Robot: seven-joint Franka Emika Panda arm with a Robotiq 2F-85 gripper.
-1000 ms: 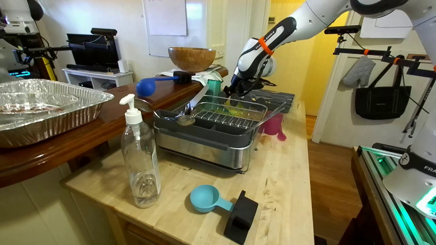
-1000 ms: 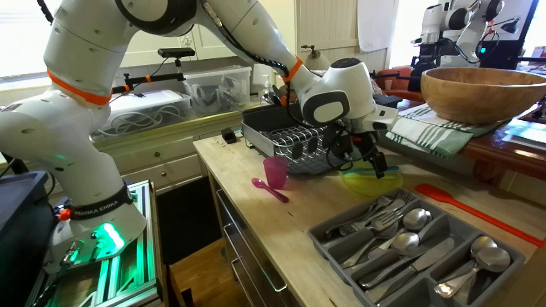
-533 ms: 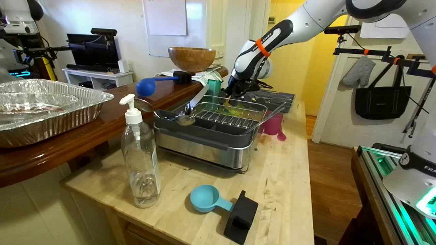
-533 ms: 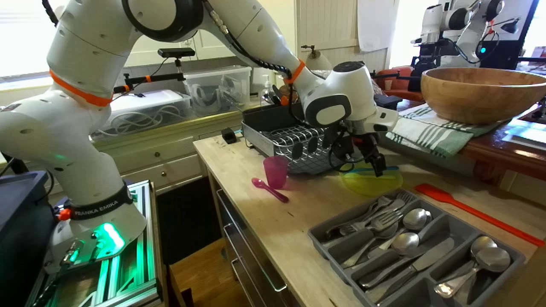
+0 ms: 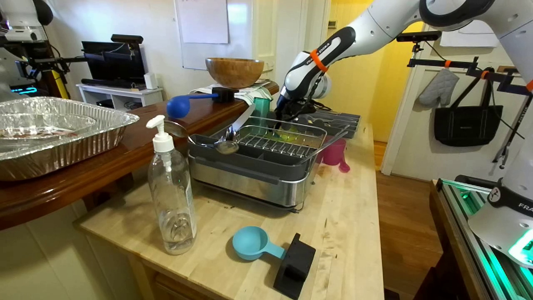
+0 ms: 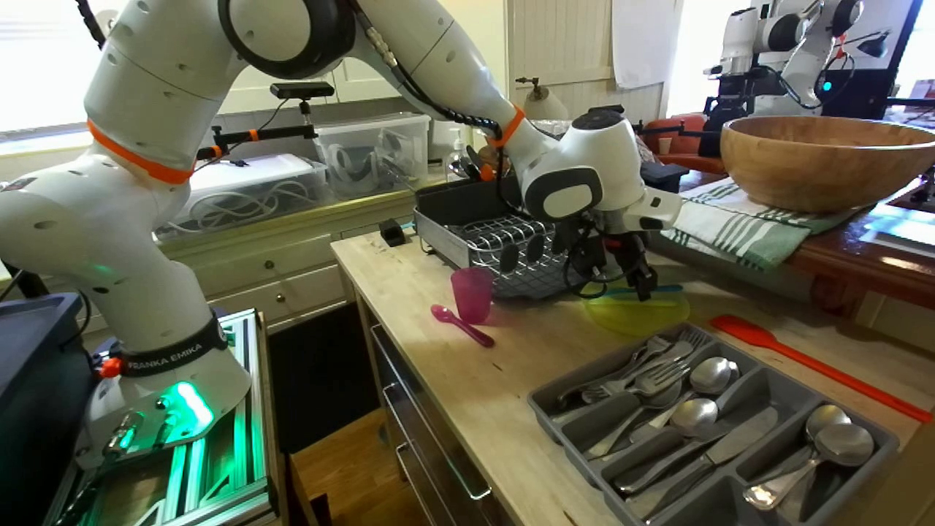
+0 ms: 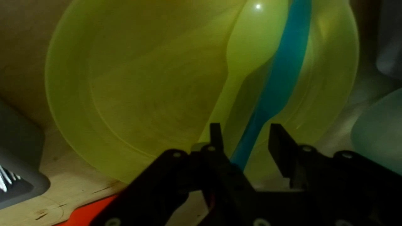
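Above the yellow plate (image 7: 150, 78), the gripper (image 7: 245, 128) is being held with its jaws parted, clear space being shown on either side of the handle that is being framed between them

Blue knife (image 7: 282, 78), one: is being borne by the plate, its handle being straddled by the jaws

Yellow spoon (image 7: 252, 37), one: is being borne close beside the knife, its handle end being hidden behind the gripper

Green cup (image 7: 381, 131), one: is being shown just beside the plate in the wrist view

Dish rack (image 5: 250, 181), one, grey and steel: is being sited near the plate, a silver spoon (image 5: 227, 147) being propped at its grey holder

Cutlery tray (image 6: 785, 387), one, grey: is being occupied by metal cutlery (image 6: 694, 416), the plate being flanked by tray and rack

Red spatula (image 6: 818, 363), one: is being supported by the wooden counter (image 6: 497, 409) beside the tray

Pink cup (image 6: 472, 294) and pink spoon (image 6: 465, 327), one each: are being shown side by side near the rack

Pump bottle (image 5: 170, 196) and blue scoop (image 5: 250, 243), its handle being met by a black stand (image 5: 295, 266): are being supported by the same counter

Raised ledge (image 5: 208, 110): is being occupied by a foil tray (image 5: 83, 152) and, on a striped towel (image 6: 760, 226), by a wooden bowl (image 6: 825, 175)
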